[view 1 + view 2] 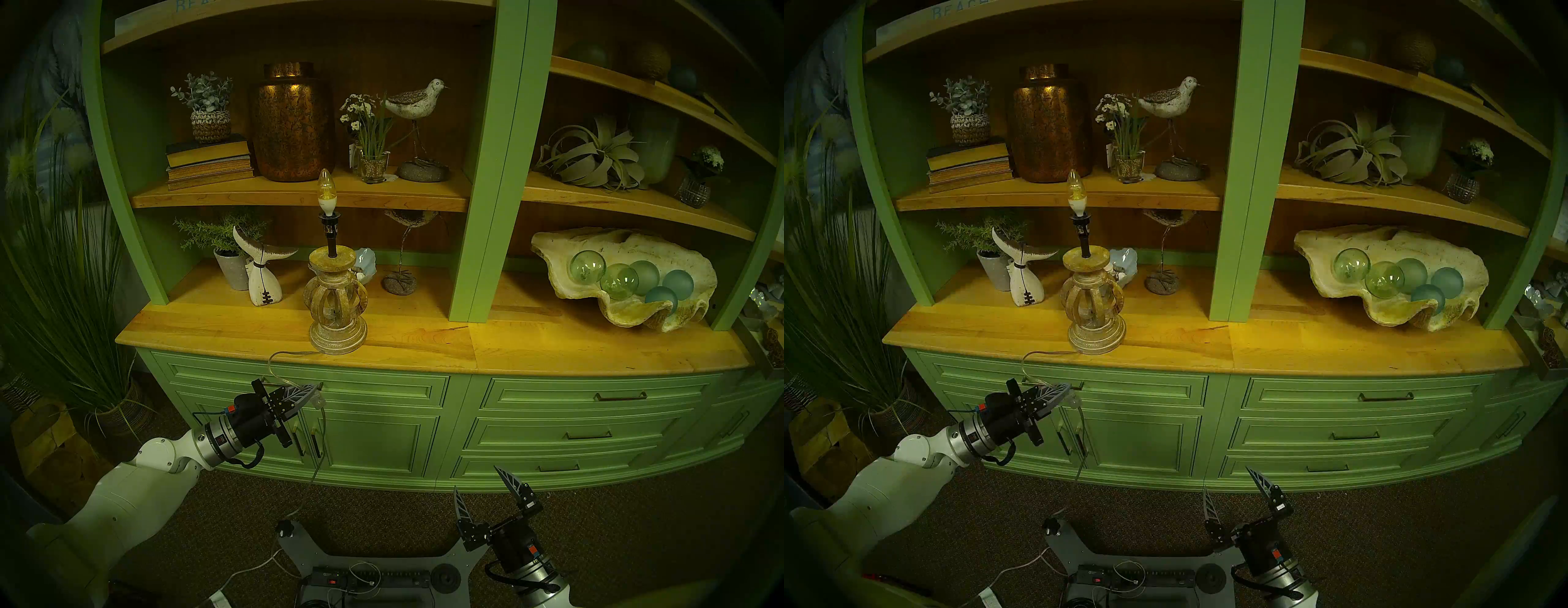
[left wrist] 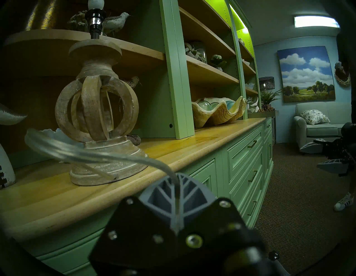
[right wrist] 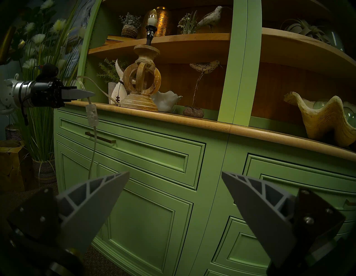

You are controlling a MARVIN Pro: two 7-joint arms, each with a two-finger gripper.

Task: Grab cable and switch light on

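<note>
On the far left we are seeing a tall grass plant (image 1: 63,271) standing in a woven basket on the carpet beside the green cabinet (image 1: 382,429). Next, our left gripper (image 1: 312,392) is reaching level toward the cabinet front just under the wooden countertop (image 1: 551,344), and its 2 jaws are pressed together, pinching the cable (image 1: 275,361). That clear cord is looping up from the pinch to the foot of the light (image 1: 337,297); below the fingertips its small clear switch block (image 3: 92,115) is hanging, and the cord is trailing on down the cabinet doors toward the floor. The light is standing upright near the front edge of the countertop, its candle-shaped bulb (image 1: 325,191) showing no clear glow. Behind it, the copper vase (image 1: 290,123) is sitting on the upper shelf. Further right, a big shell bowl (image 1: 623,280) is holding 5 glass balls. Low on the right, our right gripper (image 1: 488,492) is hovering with its jaws spread wide, gripping nothing, well apart from the cable.
</note>
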